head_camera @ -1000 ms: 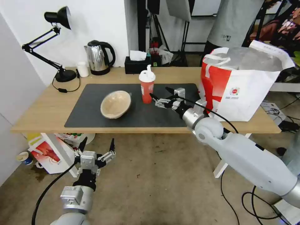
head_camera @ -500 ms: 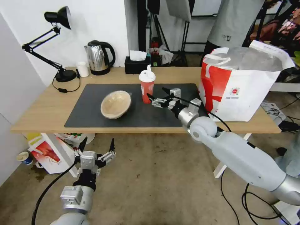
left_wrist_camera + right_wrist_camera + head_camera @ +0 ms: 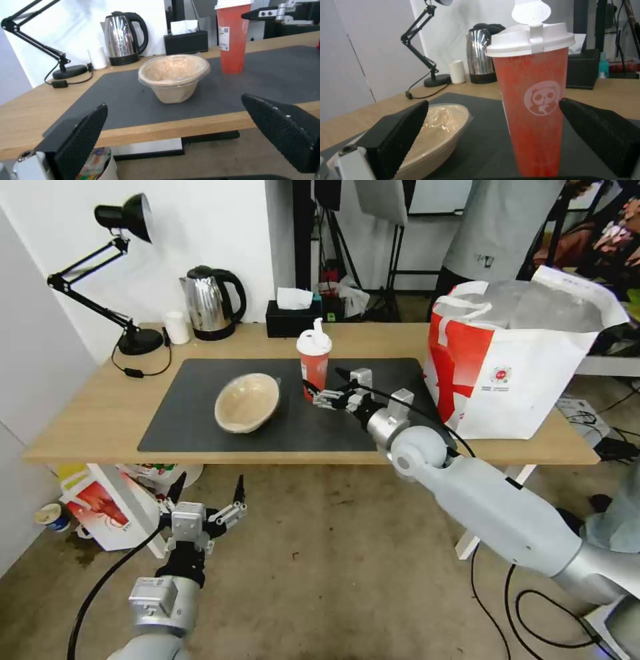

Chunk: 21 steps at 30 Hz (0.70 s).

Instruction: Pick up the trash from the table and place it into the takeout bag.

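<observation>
On the long wooden table (image 3: 87, 413), over by its right end, we see the big white takeout bag (image 3: 533, 373) standing open, with nothing blocking the top. It is soft and floppy, so anything dropped against its rim could bend it in.

On the dark mat (image 3: 193, 407) sit 2 pieces of trash. The tan paper bowl (image 3: 247, 402) leans a bit to one side and has thin clear plastic inside it. We think it is very light and easy to squash, so it wants a gentle pinch on the rim.

Next to it stands the tall red cup (image 3: 315, 363) with its white lid (image 3: 530, 38). It is upright, thin and high, so we think a push from one side could knock it over. The smooth wall may be slippery too. The best place to hold looks like the middle of the red part, below the lid.

Our right gripper (image 3: 325, 386) is there now, fingers spread wide on both sides of the cup, not squeezing yet.

Our left gripper (image 3: 205, 490) waits low, below the table's front edge, fingers open too.
</observation>
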Motion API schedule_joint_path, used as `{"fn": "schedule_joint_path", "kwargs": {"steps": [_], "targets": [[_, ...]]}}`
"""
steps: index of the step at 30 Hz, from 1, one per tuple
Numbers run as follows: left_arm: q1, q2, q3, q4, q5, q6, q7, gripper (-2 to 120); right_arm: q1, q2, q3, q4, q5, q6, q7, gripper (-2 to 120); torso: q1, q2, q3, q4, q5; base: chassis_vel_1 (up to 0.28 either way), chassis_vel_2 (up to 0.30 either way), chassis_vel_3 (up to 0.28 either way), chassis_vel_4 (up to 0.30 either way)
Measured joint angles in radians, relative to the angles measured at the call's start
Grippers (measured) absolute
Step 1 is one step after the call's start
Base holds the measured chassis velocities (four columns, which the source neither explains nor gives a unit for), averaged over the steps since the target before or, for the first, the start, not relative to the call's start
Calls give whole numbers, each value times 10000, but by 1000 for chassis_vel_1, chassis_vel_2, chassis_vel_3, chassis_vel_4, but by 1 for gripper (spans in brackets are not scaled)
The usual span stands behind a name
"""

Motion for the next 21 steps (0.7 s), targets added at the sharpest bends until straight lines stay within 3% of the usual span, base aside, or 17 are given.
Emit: {"fn": "schedule_joint_path", "kwargs": {"steps": [21], "targets": [[0, 0, 0, 0, 0, 0, 0, 100, 221, 813, 238, -1105, -311, 161, -82, 100, 0, 2, -1, 0, 0, 0, 0, 0, 0]]}}
